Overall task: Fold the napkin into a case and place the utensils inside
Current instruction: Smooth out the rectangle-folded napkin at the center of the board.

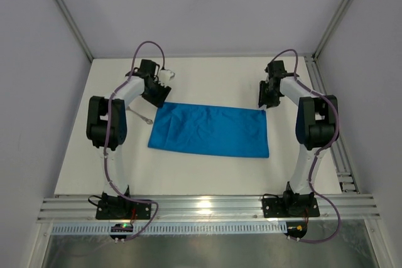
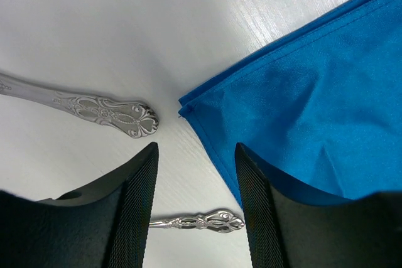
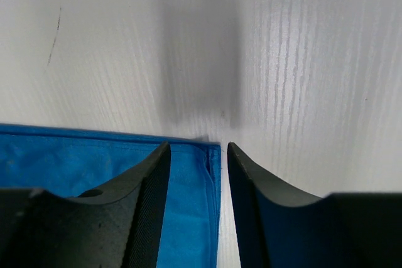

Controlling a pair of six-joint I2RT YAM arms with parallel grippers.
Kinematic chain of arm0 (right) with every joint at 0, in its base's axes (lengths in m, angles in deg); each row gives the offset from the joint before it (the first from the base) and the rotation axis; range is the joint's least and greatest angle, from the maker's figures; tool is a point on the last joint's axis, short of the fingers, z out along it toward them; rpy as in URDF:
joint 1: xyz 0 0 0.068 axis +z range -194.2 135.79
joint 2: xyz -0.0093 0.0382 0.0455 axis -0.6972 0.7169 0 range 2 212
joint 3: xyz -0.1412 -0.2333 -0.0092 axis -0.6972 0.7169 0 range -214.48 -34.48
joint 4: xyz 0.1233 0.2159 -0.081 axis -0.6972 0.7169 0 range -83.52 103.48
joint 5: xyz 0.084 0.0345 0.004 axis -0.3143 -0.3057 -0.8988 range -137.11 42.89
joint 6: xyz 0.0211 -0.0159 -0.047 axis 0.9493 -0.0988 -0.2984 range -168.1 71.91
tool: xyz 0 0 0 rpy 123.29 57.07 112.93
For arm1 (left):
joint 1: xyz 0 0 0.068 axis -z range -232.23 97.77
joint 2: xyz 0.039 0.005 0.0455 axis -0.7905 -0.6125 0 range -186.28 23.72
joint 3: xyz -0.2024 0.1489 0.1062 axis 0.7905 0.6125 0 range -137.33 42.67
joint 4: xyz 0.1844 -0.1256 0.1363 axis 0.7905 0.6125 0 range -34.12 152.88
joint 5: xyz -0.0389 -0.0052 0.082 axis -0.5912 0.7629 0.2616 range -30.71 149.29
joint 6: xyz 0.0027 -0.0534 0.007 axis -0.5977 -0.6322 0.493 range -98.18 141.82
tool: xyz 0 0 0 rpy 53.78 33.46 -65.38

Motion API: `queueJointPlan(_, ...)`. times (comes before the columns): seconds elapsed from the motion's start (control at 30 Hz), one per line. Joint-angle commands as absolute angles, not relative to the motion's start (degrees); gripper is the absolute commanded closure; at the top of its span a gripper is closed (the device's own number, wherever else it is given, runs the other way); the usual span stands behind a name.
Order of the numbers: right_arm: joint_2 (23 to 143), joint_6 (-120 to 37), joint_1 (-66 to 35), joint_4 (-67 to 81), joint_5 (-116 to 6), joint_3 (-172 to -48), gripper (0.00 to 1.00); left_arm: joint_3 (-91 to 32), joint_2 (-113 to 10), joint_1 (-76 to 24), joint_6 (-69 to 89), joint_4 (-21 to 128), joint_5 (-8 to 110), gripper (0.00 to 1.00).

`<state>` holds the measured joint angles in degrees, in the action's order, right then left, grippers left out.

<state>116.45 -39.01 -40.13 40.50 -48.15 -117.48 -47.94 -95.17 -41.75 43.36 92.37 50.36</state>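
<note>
The bright blue napkin (image 1: pixel 209 129) lies flat on the white table as a folded oblong with doubled edges. My left gripper (image 1: pixel 159 100) is open just above its far left corner (image 2: pixel 188 106), holding nothing (image 2: pixel 196 155). My right gripper (image 1: pixel 265 102) is open over the far right corner, which lies between the jaws (image 3: pixel 198 152). Two ornate silver utensil handles lie left of the napkin: one (image 2: pixel 107 112) beyond the left finger, one (image 2: pixel 202 222) between the jaws, under the gripper. In the top view one utensil (image 1: pixel 142 116) shows beside the left arm.
The white table (image 1: pixel 207 174) is walled by a metal frame with posts at the far corners. An aluminium rail (image 1: pixel 207 208) carries both arm bases along the near edge. A slotted rail (image 1: pixel 339 155) runs along the right side.
</note>
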Motion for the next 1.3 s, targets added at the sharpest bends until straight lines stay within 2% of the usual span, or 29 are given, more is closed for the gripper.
queueJointPlan(0.0,112.0,-38.8,-40.3,43.6,-44.2,-120.5,0.54,-50.3,-91.0,-41.9,43.4,91.9,50.4,0.45)
queueJointPlan(0.13,105.5,-36.6,-39.9,46.4,-41.2,-119.2,0.49,-50.8,-86.3,-41.9,42.9,96.7,47.9,0.49)
queueJointPlan(0.23,98.5,-34.4,-38.4,47.3,-40.5,-112.3,0.49,-46.8,-80.4,-41.9,42.7,102.0,44.9,0.62)
queueJointPlan(0.27,94.7,-33.9,-38.0,47.3,-40.9,-109.9,0.49,-45.0,-78.5,-41.9,42.7,103.0,44.1,0.69)
queueJointPlan(0.33,90.8,-32.4,-35.7,47.4,-41.1,-102.0,0.51,-40.7,-73.6,-41.5,42.6,105.7,43.2,0.74)
queueJointPlan(0.43,83.3,-28.8,-32.3,46.6,-41.8,-92.4,0.69,-31.5,-69.5,-39.3,43.4,106.9,43.6,0.75)
queueJointPlan(0.47,81.7,-26.4,-31.6,46.0,-43.1,-90.3,0.80,-27.2,-69.0,-38.6,43.7,106.4,44.7,0.75)
queueJointPlan(0.57,77.2,-23.1,-28.8,42.4,-45.6,-82.5,0.95,-22.8,-69.2,-36.6,43.5,103.4,46.3,0.77)
queueJointPlan(0.67,75.1,-18.9,-28.7,38.6,-49.7,-75.2,0.96,-20.4,-70.8,-36.5,42.9,102.1,48.4,0.78)
queueJointPlan(0.87,73.8,-15.1,-30.0,35.8,-43.1,-67.5,0.96,-17.0,-72.5,-36.5,42.7,99.9,51.1,0.80)
queueJointPlan(1.13,72.1,-14.4,-33.0,37.2,-42.5,-67.9,0.96,-12.2,-71.5,-36.5,44.1,98.9,51.6,0.81)
queueJointPlan(1.27,67.4,-16.9,-32.8,44.7,-38.2,-73.7,0.96,-15.1,-66.4,-36.5,44.7,101.8,48.4,0.78)
